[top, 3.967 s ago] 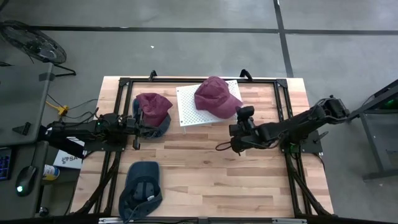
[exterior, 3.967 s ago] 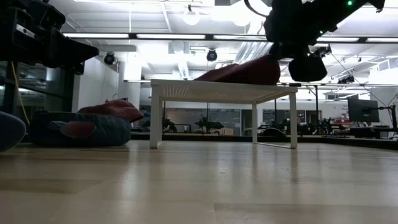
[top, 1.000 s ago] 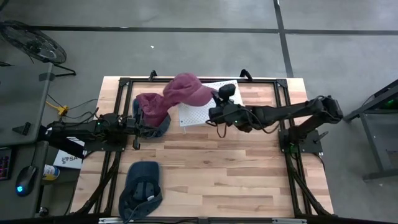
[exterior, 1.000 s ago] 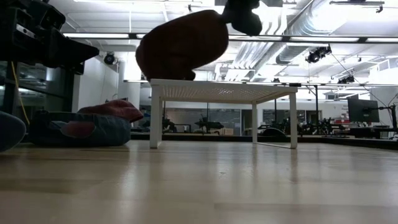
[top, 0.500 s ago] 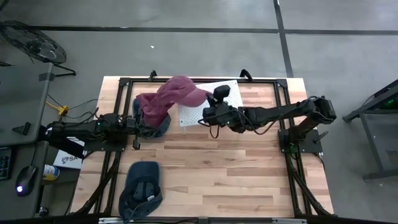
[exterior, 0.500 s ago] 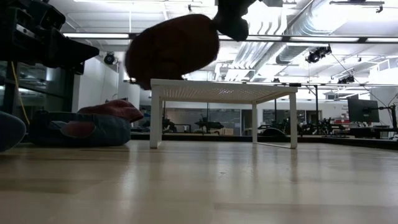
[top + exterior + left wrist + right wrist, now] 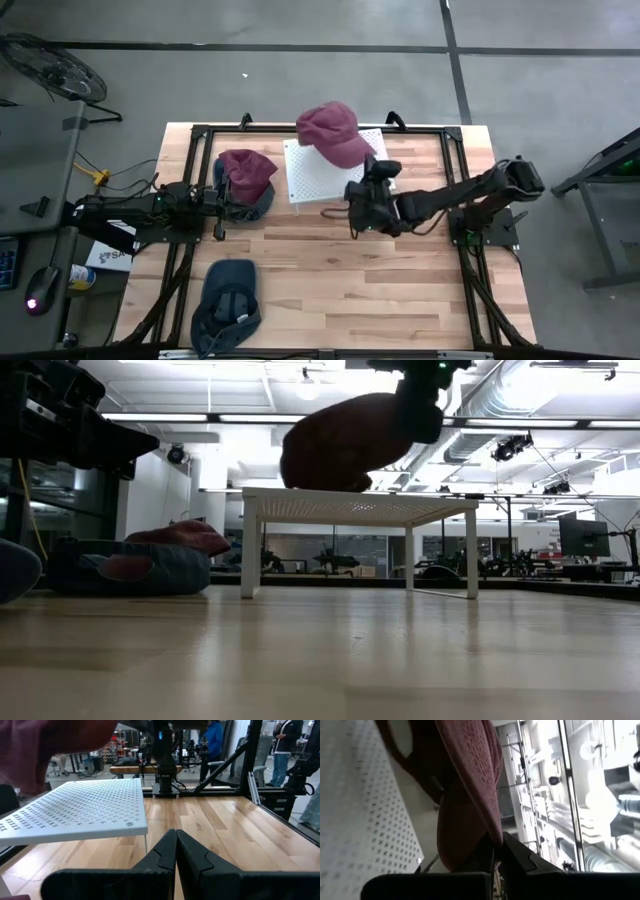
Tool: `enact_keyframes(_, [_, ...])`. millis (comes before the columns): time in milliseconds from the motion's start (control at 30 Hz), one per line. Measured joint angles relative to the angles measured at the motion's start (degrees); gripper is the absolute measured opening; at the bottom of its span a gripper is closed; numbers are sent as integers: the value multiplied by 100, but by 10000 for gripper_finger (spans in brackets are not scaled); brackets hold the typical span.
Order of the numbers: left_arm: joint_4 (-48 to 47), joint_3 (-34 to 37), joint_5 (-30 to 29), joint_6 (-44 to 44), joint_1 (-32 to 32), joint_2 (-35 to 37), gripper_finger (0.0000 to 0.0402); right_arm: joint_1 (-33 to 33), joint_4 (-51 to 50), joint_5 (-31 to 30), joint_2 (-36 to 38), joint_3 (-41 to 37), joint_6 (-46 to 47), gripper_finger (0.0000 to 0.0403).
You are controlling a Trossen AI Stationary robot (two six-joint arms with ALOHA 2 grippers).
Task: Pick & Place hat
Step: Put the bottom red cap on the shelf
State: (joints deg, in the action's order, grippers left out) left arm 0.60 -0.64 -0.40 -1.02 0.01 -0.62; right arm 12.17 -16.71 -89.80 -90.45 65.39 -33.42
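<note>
Room: ceiling lights and pipes are showing beyond the wooden bench (image 7: 330,270), and people are standing far back in my left wrist view.
Bench: it is carrying a white perforated stand (image 7: 325,168) near its far edge.
Right jaws (image 7: 362,200): they are clamping together on the brim edge of the maroon hat (image 7: 330,132), seen close in my right wrist view (image 7: 470,780).
Maroon hat: it is hanging in the air above the stand's far part, reaching out from my right jaws toward the far edge.
Left jaws (image 7: 175,851): I am keeping them pressed together, holding nothing, pointing across the bench beside the stand.
Hat pile: a second maroon hat (image 7: 246,170) is lying on a denim one by my left arm.
Blue hat (image 7: 228,300): it is resting near the front left corner, well apart from both jaws.
</note>
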Motion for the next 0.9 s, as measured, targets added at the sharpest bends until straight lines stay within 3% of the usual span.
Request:
enact_keyframes(267, [0, 0, 0, -1, -1, 2, 7, 273, -907, -22, 2, -660, 774, 7])
enact_keyframes(467, [0, 0, 0, 0, -1, 2, 7, 334, -1004, -8, 35, -1287, 768, 7])
enact_keyframes(900, [0, 0, 0, -2, 1, 2, 7, 862, -1073, -24, 998, -2612, 782, 9])
